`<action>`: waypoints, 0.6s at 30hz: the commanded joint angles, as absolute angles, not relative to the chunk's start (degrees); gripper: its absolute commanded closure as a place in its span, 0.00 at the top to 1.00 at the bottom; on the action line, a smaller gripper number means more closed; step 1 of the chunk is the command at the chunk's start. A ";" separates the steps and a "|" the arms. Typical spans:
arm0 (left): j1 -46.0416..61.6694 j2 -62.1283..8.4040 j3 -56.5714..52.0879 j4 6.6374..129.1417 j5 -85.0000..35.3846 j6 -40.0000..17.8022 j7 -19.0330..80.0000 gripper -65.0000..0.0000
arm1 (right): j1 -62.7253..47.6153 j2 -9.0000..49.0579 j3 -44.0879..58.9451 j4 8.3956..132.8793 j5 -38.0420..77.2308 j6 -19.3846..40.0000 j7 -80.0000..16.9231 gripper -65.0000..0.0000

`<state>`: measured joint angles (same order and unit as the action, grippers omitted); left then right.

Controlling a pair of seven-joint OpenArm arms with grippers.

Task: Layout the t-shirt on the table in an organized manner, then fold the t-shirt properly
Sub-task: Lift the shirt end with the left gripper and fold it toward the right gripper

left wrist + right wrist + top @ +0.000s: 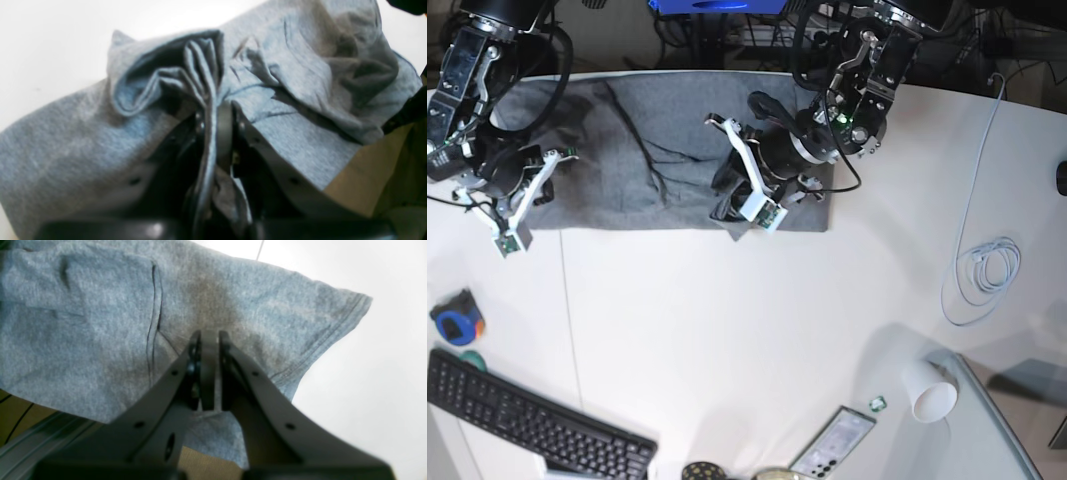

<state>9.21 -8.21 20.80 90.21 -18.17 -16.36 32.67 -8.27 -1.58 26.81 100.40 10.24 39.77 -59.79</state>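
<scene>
The heather-grey t-shirt [657,130] lies spread along the far side of the white table [727,330], creased in the middle. My left gripper [716,123] is over its right half, shut on a bunched fold of the t-shirt [200,76]; cloth runs between the fingers [283,173] back toward the camera. My right gripper [552,160] is at the shirt's left end. In the right wrist view this gripper [209,336] is shut on nothing above the t-shirt [100,323], with a stitched sleeve hem [347,320] just to its right.
A white cable [982,270] lies at the right. A paper cup [927,390], a phone [832,440] and a grey corner panel [1002,425] sit front right. A black keyboard [527,430] and a small blue object [455,318] are front left.
</scene>
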 commanded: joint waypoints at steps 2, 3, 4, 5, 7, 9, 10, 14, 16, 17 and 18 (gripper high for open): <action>8.31 -8.13 22.02 90.95 -18.95 -16.57 31.52 0.00 | -7.60 -1.27 26.95 101.49 10.95 40.00 -59.03 0.04; 8.22 -8.13 22.20 90.59 -18.95 -16.57 31.52 0.00 | -7.60 -1.27 26.95 101.49 10.95 40.00 -59.03 0.04; 8.22 -8.13 22.20 90.24 -18.95 -16.48 31.52 0.00 | -7.60 -1.27 26.95 101.49 10.95 40.00 -59.03 0.04; 8.22 -8.13 22.20 90.15 -18.95 -16.48 31.52 0.00 | -7.60 -1.27 26.95 101.49 10.95 40.00 -59.03 0.04; 8.22 -8.13 22.20 89.89 -18.95 -16.48 31.52 0.00 | -7.60 -1.27 26.95 101.49 10.95 40.00 -59.03 0.04; 8.13 -7.87 22.11 89.89 -18.95 -16.48 31.52 0.00 | -7.60 -1.27 26.95 101.49 10.95 40.00 -59.03 0.04; 8.13 -7.34 22.11 89.89 -18.95 -16.48 31.52 0.00 | -7.60 -1.27 26.95 101.49 10.95 40.00 -59.03 0.04; 8.13 -6.90 22.11 89.27 -18.95 -16.48 31.52 0.00 | -7.60 -1.27 26.95 101.49 10.95 40.00 -59.03 0.04; 7.43 -6.29 22.29 88.75 -18.95 -16.48 31.52 0.00 | -7.60 -1.36 26.95 101.49 10.95 40.00 -59.03 0.04; 7.25 -6.02 22.29 88.22 -18.95 -16.48 31.52 0.00 | -7.60 -1.36 26.95 101.49 10.95 40.00 -59.03 0.04; 7.08 -5.93 22.29 87.78 -18.95 -16.48 31.52 0.00 | -7.60 -1.36 26.95 101.49 10.95 40.00 -59.03 0.04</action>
